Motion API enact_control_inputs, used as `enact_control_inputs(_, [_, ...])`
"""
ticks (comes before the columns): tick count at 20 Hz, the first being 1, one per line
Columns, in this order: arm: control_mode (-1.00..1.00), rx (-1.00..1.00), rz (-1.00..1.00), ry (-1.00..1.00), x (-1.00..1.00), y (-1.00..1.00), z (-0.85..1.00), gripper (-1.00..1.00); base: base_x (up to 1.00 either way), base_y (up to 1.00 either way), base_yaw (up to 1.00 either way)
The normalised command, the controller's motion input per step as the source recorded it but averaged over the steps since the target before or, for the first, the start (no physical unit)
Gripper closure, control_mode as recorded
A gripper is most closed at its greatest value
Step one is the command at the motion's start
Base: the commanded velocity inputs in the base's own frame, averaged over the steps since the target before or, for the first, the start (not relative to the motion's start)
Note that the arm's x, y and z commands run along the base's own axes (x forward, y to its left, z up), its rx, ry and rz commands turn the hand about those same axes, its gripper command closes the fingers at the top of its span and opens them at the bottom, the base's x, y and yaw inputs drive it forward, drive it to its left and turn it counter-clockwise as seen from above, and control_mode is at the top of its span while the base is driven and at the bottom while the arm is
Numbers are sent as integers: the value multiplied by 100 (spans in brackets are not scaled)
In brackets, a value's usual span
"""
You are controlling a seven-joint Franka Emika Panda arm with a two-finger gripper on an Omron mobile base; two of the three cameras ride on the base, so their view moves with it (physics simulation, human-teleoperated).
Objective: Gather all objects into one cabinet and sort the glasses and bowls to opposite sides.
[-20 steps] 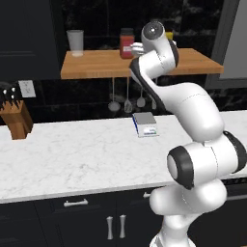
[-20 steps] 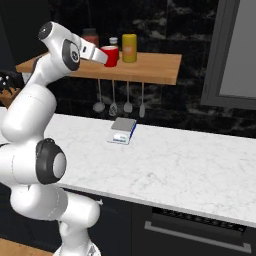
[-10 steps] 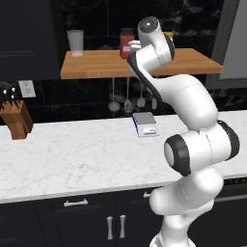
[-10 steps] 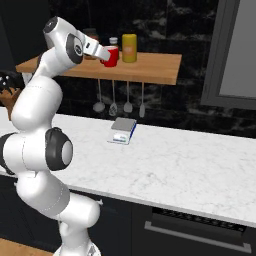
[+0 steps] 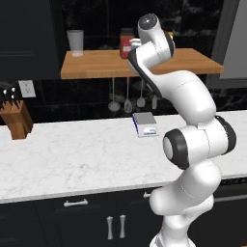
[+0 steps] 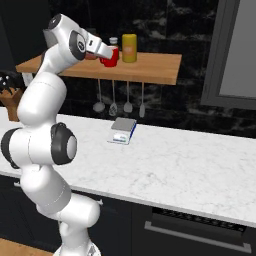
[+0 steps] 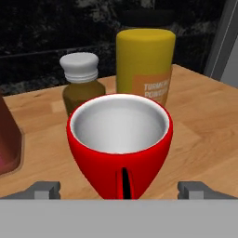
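Left base view: dark kitchen, marble counter (image 5: 72,154), wooden shelf (image 5: 96,65) above with the arm reaching up to it. Right base view: gripper (image 6: 111,51) right at the red cup (image 6: 110,57) on the shelf, beside a yellow jar (image 6: 129,48). Hand view: fingers spread wide either side of the cup, not gripping.

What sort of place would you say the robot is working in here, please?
Most likely a kitchen, rendered in simulation: a marble counter with a knife block, cooking utensils hanging below a wooden shelf, and a turmeric jar beside a red cup.
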Motion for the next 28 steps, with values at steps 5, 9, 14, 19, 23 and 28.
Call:
enact_control_inputs(5, [-100,0,-3,0,0,-6,0,-100,0,0,0])
enact_control_inputs(9, [-100,0,-3,0,0,0,0,100,0,0,0])
enact_control_inputs(14, [-100,0,-4,0,0,0,-4,100,0,0,0])
enact_control_inputs(19, [-100,0,-5,0,0,0,-8,100,0,0,0])
enact_control_inputs(23, [-100,0,-1,0,0,0,-3,100,0,0,0])
enact_control_inputs(28, [-100,5,11,-10,-76,-2,1,100,0,0,0])
